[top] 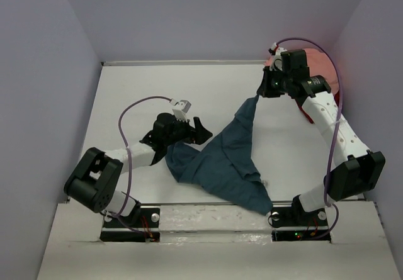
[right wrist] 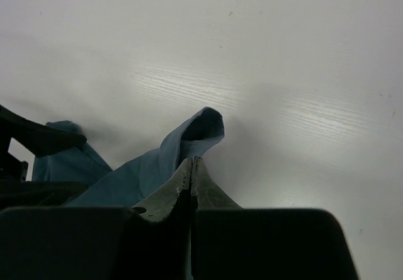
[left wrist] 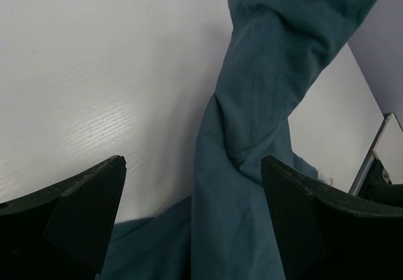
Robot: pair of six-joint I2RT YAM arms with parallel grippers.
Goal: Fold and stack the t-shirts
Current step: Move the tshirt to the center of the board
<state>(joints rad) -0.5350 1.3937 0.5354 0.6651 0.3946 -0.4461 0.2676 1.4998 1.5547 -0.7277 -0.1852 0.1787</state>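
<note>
1. The teal t-shirt (top: pixel 223 160) lies bunched on the desk (top: pixel 145 85) between the arms. Its long axis runs from a lifted tip at the far right down toward the near edge.
2. The right fingers (right wrist: pixel 170 198) are pinched tight on that tip.
3. The left fingers (left wrist: pixel 82 211) are spread wide above the shirt's left part, gripping nothing.
4. The shirt's near corner reaches the desk's front edge, and open desk lies far left.
5. A pink shirt (top: pixel 315 63) sits in the far right corner.
</note>
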